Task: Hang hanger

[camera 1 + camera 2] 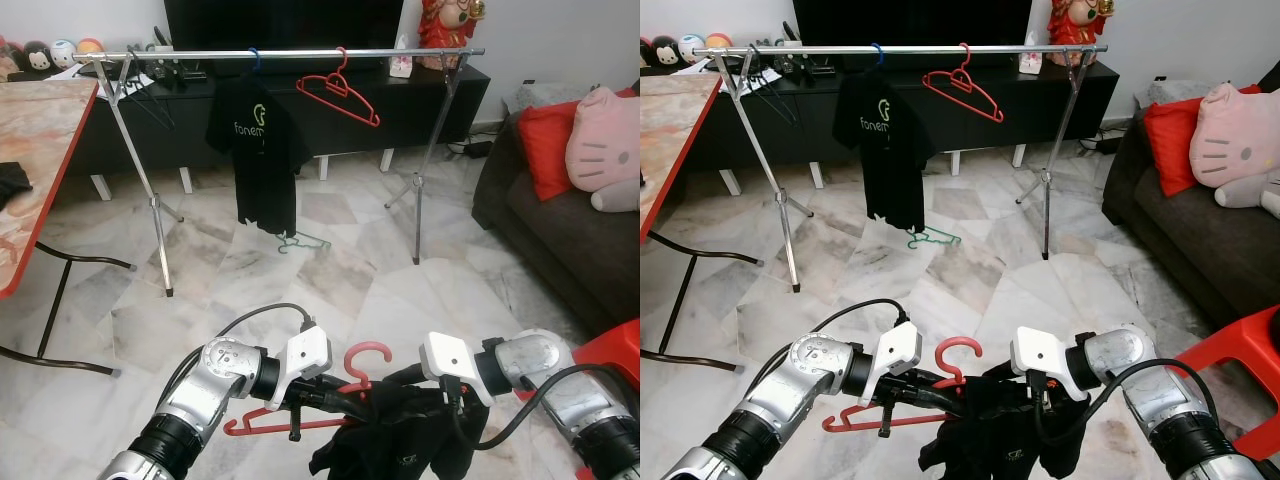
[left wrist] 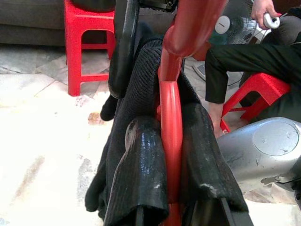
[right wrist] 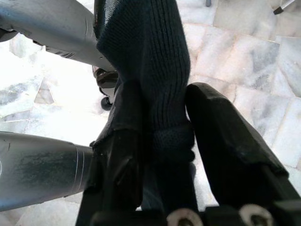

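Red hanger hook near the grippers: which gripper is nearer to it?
Left. The left gripper is shut on the red hanger just below its hook. The right gripper is beside it, open around the black garment.

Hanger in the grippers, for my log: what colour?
Red hanger, clearest in the left wrist view.

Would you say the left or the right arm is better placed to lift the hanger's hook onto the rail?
Left, probably: the left gripper clamps the red hanger itself, while the right gripper is open around just the black garment.
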{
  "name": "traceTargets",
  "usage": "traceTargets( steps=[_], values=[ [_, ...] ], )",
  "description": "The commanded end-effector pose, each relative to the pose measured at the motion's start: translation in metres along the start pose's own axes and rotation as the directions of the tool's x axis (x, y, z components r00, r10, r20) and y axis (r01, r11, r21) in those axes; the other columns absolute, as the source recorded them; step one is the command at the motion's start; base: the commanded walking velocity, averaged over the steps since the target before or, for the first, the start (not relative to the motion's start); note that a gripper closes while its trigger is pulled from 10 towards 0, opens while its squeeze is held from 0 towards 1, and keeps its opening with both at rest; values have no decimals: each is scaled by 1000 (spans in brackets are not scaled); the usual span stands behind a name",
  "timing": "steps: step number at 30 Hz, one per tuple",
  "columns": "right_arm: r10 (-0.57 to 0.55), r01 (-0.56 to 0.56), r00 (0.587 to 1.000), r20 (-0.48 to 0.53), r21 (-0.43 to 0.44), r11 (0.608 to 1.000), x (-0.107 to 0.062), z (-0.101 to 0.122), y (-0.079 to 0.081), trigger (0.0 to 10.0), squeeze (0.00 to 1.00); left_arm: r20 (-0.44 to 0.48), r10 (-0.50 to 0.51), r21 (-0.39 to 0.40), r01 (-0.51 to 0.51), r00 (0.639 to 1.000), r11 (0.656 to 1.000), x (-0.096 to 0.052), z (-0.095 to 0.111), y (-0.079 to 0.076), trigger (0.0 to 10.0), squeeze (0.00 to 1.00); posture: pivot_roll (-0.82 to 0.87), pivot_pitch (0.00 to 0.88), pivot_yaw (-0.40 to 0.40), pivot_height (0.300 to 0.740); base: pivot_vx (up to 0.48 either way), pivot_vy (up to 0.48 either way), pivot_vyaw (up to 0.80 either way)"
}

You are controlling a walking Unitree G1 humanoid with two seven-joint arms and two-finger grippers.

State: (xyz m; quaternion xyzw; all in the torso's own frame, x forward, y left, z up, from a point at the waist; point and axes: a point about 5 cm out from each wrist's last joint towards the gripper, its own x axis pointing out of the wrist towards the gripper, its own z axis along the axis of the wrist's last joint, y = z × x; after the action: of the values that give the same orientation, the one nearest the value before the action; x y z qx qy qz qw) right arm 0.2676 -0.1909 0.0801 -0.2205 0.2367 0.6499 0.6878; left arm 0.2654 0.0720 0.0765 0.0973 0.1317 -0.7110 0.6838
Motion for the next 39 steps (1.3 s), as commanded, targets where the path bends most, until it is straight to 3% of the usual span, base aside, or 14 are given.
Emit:
traceTargets(
  steps=[1,21,22,23,39],
  values=[
    [9,-9,1000,-7,-4,1000,2,-1,2,0,0,7,-20,72,20,1000,997,3,15,4,10000,0,-97,0,-79,740,0,0,0],
    [32,-32,999,12,-8,999,11,2,6,0,0,-16,-32,56,33,999,998,3,16,5,10000,0,-100,0,-82,740,0,0,0],
    [31,-31,999,10,-9,999,11,2,6,0,0,-13,-45,46,46,999,998,4,16,4,10000,94,-100,0,-82,740,0,0,0],
    [29,-29,1000,5,-12,1000,11,2,5,0,0,-13,-46,36,46,999,998,4,15,4,10000,1000,-98,0,-83,740,0,0,0],
    [-8,7,998,-60,-15,1000,6,-8,1,0,0,-56,-86,23,87,995,996,-11,14,3,10000,1000,-92,0,-89,740,0,0,0]
  ],
)
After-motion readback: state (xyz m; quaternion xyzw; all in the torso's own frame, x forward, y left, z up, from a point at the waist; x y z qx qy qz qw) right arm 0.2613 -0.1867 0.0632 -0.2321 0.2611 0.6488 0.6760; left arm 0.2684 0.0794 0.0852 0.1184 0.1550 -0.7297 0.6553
